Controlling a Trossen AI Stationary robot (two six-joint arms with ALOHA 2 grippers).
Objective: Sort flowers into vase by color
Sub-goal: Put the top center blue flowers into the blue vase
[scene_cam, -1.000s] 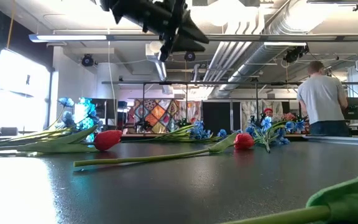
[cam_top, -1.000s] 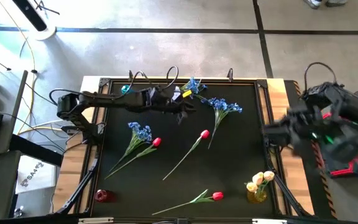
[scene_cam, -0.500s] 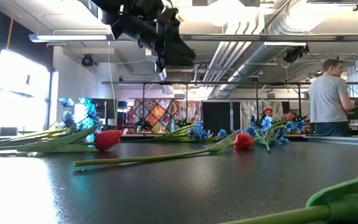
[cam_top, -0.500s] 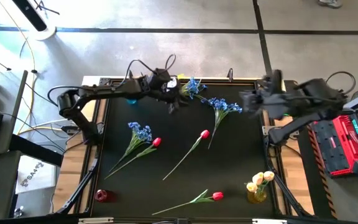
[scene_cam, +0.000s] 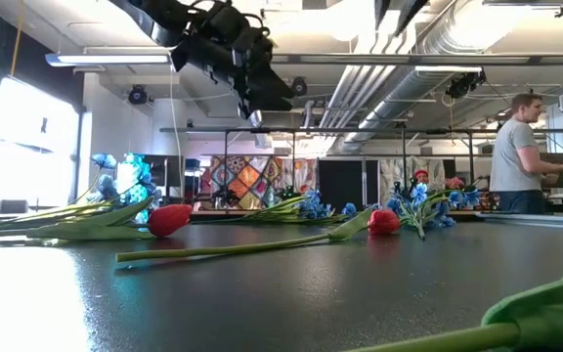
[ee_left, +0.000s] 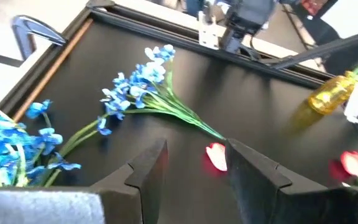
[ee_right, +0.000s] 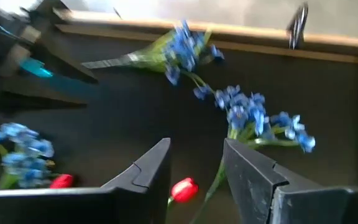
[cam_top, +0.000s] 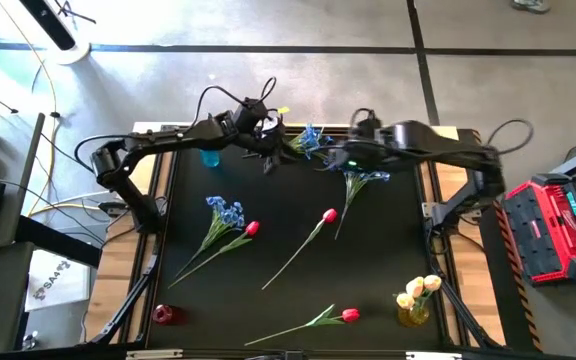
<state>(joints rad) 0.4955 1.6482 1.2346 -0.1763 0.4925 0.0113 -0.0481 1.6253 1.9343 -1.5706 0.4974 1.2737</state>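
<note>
The flowers lie scattered over the dark tabletop. Along the far edge are two blue sprays: one right at the rim, the other just nearer, its stem running down toward the middle. A third blue spray lies to the left with a red tulip touching it; another red tulip lies mid-table with its stem slanting toward the near left, and a third rests near the front edge. The pale yellow tulips already stand in a yellow vase at the near right, while a small red vase waits at the near left and something teal sits under the left arm.

Both arms reach over that far edge. The left end effector hangs just left of the rim spray, its jaws set narrowly apart with nothing between them. The right end effector hovers between the two sprays, almost over the head of the nearer one, jaws likewise a little apart and empty.

To my eye the right arm is better placed: the nearer spray lies directly below and ahead of it, its long axis running away toward the table's middle, so the jaws would want to close across the stem below the blossoms.

A person stands in the room beyond.
</note>
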